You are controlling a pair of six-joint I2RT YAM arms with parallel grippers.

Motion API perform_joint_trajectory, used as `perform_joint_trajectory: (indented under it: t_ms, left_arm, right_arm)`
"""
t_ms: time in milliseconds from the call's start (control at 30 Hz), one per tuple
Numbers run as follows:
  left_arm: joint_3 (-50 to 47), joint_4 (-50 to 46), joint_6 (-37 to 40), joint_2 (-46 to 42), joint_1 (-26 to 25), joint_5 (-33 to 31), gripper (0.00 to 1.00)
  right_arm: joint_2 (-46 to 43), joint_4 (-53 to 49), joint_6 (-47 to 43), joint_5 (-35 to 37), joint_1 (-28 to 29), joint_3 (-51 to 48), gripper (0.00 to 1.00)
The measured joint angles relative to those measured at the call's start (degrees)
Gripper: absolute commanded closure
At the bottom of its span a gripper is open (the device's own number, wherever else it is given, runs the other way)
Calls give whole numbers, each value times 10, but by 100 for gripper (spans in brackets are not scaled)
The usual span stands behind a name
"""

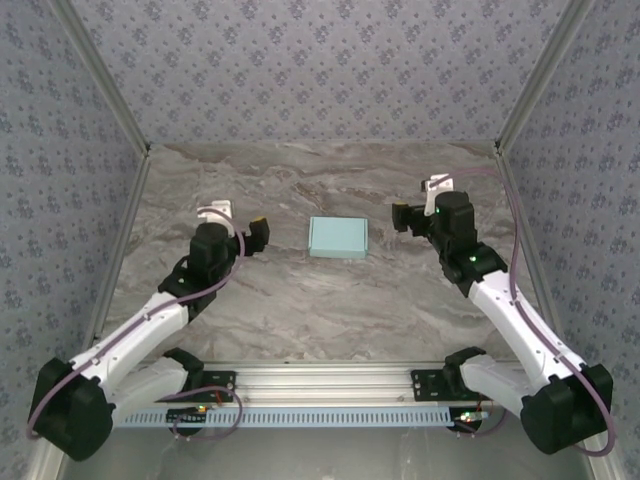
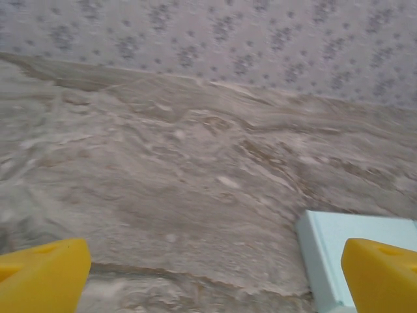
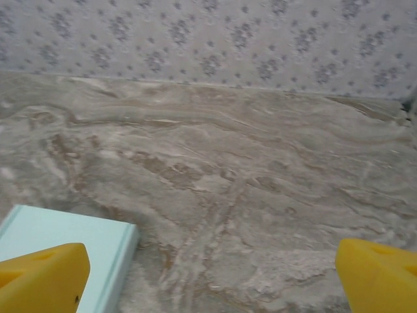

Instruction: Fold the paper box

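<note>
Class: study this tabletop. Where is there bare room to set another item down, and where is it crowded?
Free on the table: the strip between the paper box and the back wall, and the broad stretch between box and aluminium rail. Crowded: the gaps either side of the box, flanked by the open left gripper and right gripper.

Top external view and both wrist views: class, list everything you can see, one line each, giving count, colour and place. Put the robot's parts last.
paper box: one, pale turquoise, closed and flat, mid-table between the arms
table: one, grey-brown marbled, under everything
walls: three, grey floral-patterned, back and sides
rail: one, silver, near edge
left gripper: one, yellow-tipped, open, left of the box, apart from it
right gripper: one, yellow-tipped, open, right of the box, apart from it
</note>
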Motion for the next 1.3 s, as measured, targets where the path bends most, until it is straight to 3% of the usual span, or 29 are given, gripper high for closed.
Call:
perform_joint_trajectory:
  t_ms: [300, 533, 767, 1100, 1300]
  left_arm:
    - [-30, 18, 28, -42, 86, -76, 1]
    - [-100, 84, 94, -11, 169, -77, 1]
    - [-132, 202, 141, 148, 256, -10, 1]
    - [-80, 304, 170, 300, 281, 86, 1]
    - [-83, 344, 170, 320, 297, 112, 1]
  right_arm:
    - [54, 24, 6, 82, -16, -18, 1]
    - [99, 105, -3, 102, -45, -76, 1]
    - [194, 231, -40, 85, -73, -155, 1]
    - [223, 385, -80, 63, -98, -216, 1]
    - [224, 462, -89, 44, -122, -250, 1]
